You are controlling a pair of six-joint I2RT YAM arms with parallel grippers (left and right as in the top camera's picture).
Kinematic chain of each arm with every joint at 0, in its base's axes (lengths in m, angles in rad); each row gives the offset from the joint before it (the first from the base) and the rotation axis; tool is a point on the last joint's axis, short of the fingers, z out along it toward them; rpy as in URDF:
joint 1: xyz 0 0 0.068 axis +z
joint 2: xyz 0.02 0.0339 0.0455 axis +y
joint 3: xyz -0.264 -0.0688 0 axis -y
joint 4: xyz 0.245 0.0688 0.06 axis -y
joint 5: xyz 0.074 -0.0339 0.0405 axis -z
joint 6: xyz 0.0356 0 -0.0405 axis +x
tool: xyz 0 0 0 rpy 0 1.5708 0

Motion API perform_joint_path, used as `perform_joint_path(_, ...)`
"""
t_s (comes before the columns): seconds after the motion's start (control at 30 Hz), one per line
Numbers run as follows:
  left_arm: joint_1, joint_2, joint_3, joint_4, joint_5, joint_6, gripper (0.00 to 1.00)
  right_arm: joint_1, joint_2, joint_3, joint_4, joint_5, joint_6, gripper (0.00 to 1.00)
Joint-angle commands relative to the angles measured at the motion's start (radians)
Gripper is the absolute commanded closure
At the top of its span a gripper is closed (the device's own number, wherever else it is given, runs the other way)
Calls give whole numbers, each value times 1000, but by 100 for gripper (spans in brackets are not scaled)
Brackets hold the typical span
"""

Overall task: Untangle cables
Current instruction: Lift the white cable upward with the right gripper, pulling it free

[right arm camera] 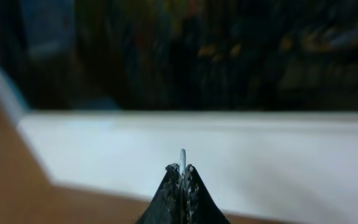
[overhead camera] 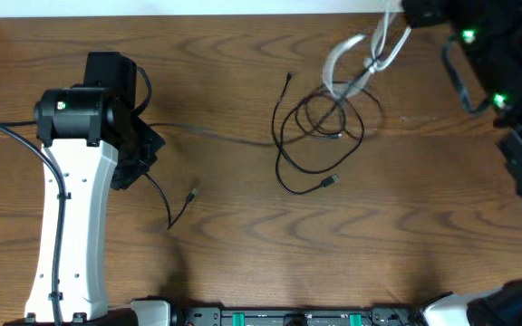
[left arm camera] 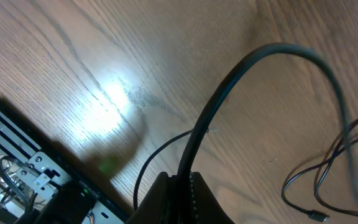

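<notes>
Left gripper [left arm camera: 188,180]: clamped tight on black cable [left arm camera: 247,62].
Right gripper [right arm camera: 182,171]: pinching white cable [right arm camera: 182,155].
Risk: your pull may cinch the tangle [overhead camera: 320,125] between both grippers.

Wooden table [overhead camera: 243,244] bears tangled cables [overhead camera: 332,116], one seemingly partly lifted.

Wooden table [overhead camera: 243,244], black rail [overhead camera: 270,318] (near edge)
</notes>
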Motion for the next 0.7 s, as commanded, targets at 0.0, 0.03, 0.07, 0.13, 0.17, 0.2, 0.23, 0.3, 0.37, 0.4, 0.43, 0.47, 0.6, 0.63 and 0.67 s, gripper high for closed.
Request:
perform_joint_path(0.0,3,-10,-5,-4,-15,-3,92,-4,53,-17,-15,-206,-74,99)
perform_joint_path(0.03,3,-10,-5,-4,-15,-3,92,-4,63,-17,-19,-146,-62,99)
perform_joint_path(0.07,3,-10,-5,-5,-15,-3,92,-4,68,-17,-27,-67,-16,99)
perform_joint_path(0.13,3,-10,-5,-5,-16,-2,92,-4,80,-17,-68,161,175,99)
perform_joint_path(0.17,3,-10,-5,-5,-16,-2,92,-4,84,-17,-88,221,238,98)
perform_joint_path(0.2,3,-10,-5,-5,-15,-2,92,-4,90,-17,-101,232,262,99)
perform_joint_path(0.23,3,-10,-5,-5,-16,-2,92,-4,95,-17,-105,197,257,99)
perform_joint_path(0.3,3,-10,-5,-4,-15,-3,92,-4,102,-17,-98,11,168,99)
perform_joint_path(0.37,3,-10,-5,-2,-15,-3,92,-4,98,-16,-85,-303,-92,99)
perform_joint_path(0.4,3,-10,-5,-2,-16,-2,92,-4,92,-16,-80,-409,-182,99)
perform_joint_path(0.43,3,-10,-5,-2,-16,-2,92,-4,84,-16,-63,-479,-240,98)
perform_joint_path(0.47,3,-10,-5,-3,-16,-2,92,-4,71,-16,-30,-461,-226,99)
perform_joint_path(0.6,3,-10,-5,-4,-16,-2,92,-4,6,-16,58,18,135,98)
perform_joint_path(0.63,3,-10,-5,-4,-16,-2,92,-4,-10,-16,57,142,222,98)
perform_joint_path(0.67,3,-10,-5,-4,-16,-2,92,-4,-23,-16,51,251,272,99)
